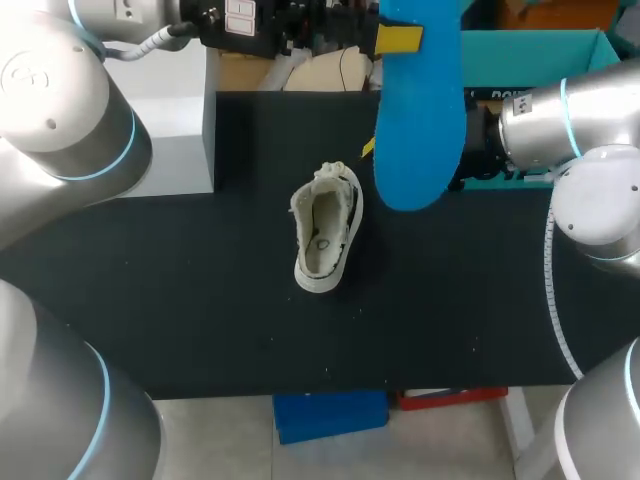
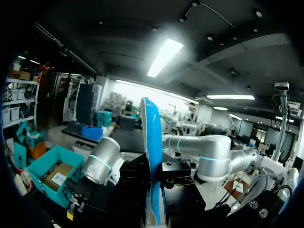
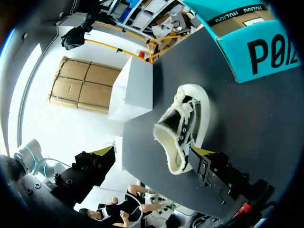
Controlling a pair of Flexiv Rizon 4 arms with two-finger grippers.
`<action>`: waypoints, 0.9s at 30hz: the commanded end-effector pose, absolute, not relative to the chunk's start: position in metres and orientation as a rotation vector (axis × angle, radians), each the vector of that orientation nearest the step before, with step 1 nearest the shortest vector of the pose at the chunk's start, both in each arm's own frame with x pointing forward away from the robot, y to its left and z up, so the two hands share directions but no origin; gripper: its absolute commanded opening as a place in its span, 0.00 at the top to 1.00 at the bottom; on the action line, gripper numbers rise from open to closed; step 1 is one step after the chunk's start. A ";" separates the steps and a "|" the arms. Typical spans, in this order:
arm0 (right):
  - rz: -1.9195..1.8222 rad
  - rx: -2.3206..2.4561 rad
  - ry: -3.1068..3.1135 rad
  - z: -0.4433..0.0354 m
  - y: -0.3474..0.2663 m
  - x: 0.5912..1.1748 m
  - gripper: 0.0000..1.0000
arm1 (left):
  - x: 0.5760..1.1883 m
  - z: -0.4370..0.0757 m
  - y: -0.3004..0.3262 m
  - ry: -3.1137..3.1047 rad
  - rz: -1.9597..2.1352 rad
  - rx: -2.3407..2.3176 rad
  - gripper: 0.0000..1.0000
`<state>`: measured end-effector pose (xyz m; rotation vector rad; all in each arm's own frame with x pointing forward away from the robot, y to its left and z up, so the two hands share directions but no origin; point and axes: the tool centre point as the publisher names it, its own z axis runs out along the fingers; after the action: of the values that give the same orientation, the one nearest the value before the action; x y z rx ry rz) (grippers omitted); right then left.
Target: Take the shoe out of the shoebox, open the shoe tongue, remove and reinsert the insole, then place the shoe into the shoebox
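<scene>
A blue insole [image 1: 415, 110] hangs high above the table's back. My left gripper [image 1: 400, 38] is shut on its upper end. In the left wrist view the insole [image 2: 151, 142] stands edge-on between the fingers of that gripper [image 2: 153, 190]. The white sneaker [image 1: 325, 235] lies mid-table with its opening up and tongue pulled back. In the right wrist view my right gripper [image 3: 153, 152] is open, hovering close by the sneaker [image 3: 183, 128], which is ahead of its yellow tips. The teal shoebox [image 1: 530, 55] stands open at the back right.
A white block [image 1: 175, 130] sits at the table's back left corner. The black tabletop [image 1: 200, 300] stretches around the sneaker. My right arm [image 1: 570, 120] comes in beside the shoebox [image 3: 251, 42], partly behind the insole.
</scene>
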<state>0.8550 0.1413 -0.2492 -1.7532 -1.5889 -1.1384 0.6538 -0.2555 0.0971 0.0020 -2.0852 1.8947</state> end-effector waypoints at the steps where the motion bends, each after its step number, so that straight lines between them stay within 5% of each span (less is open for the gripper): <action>1: -1.300 -1.556 -1.428 -0.251 0.140 0.851 0.00 | 0.654 0.096 -0.257 -2.085 1.897 0.003 1.00; 18: -1.354 -1.502 -1.416 -0.245 0.140 0.847 0.00 | 0.658 0.099 -0.262 -2.131 1.986 -0.176 1.00; 27: -1.354 -1.502 -1.416 -0.245 0.140 0.847 0.00 | 0.650 0.049 -0.258 -2.395 1.994 -0.282 1.00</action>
<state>0.8473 0.1390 -0.2452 -1.4992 -1.4168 -1.3523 0.6581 -0.2674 0.0588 -0.3236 -2.3537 1.9827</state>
